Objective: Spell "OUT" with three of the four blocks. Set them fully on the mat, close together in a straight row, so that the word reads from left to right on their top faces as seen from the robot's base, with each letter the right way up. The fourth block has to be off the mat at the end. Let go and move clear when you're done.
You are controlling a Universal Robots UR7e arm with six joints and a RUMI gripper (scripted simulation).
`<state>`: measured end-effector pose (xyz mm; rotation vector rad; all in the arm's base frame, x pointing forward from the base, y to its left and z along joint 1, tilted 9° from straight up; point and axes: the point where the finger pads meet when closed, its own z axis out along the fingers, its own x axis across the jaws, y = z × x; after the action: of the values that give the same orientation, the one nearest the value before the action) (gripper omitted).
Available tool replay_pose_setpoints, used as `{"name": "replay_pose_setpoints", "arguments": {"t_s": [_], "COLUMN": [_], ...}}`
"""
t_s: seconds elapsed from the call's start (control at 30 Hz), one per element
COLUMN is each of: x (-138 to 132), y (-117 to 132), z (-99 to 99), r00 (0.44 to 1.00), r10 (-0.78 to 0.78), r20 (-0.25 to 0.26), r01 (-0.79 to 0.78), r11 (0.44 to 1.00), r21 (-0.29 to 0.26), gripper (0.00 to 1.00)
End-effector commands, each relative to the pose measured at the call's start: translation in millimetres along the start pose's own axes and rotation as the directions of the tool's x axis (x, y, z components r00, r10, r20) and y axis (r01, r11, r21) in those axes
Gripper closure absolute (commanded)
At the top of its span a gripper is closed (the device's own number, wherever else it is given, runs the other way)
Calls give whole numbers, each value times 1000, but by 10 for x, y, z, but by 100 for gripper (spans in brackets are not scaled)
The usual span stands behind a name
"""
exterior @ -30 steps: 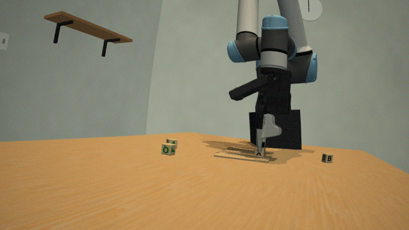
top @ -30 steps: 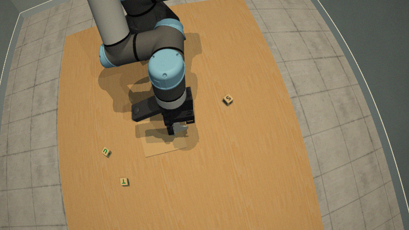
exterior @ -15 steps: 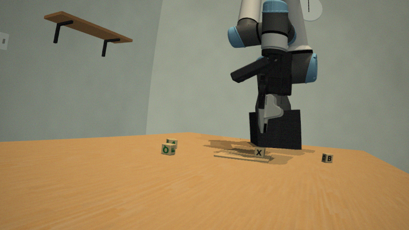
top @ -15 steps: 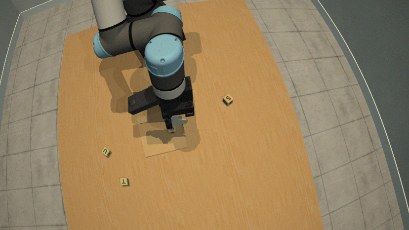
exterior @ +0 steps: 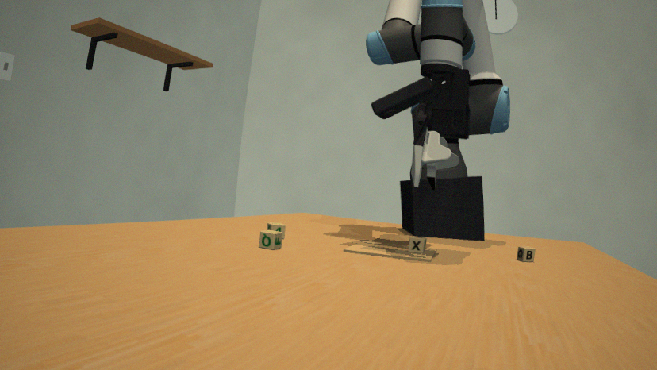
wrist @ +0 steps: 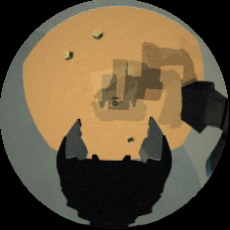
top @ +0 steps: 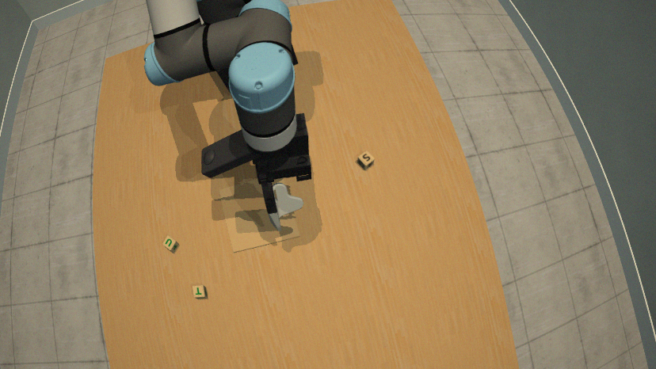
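Pale wood shows on the block with the X side (exterior: 416, 245) (wrist: 115, 103), sitting upright on the mat (top: 247, 243) (exterior: 367, 250) (wrist: 99, 79), its top reading O from the wrist view. Above it the gripper (top: 284, 221) (exterior: 424, 184) (wrist: 114, 118) hangs with its jaws spread wide, gripping nothing. Out on the wooden table (top: 367, 275) (exterior: 275, 312) (wrist: 50, 89), off the mat, lie the U block (top: 169, 243) (exterior: 276, 228) (wrist: 97, 35) and T block (top: 198, 291) (exterior: 270, 240) (wrist: 67, 56), near each other, and the S block (top: 365, 160) (exterior: 525, 254) (wrist: 131, 140), well apart from them.

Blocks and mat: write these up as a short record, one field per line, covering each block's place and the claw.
mat block: X on side, on mat
U block: off mat
T block: off mat
S block: off mat
claw: open, above mat
word OUT: unfinished
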<state>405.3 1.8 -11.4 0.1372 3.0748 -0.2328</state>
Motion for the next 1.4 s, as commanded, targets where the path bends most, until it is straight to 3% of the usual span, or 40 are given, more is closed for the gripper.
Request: {"name": "replay_pose_setpoints", "arguments": {"t_s": [0.0,1.37], "x": [-3,-15], "y": [0,-12], "z": [-8,-8], "r00": [1000,1000], "r10": [0,-32], "r20": [1,1], "r01": [0,32], "r11": [1000,1000], "r21": [0,0], "gripper": [0,0]}}
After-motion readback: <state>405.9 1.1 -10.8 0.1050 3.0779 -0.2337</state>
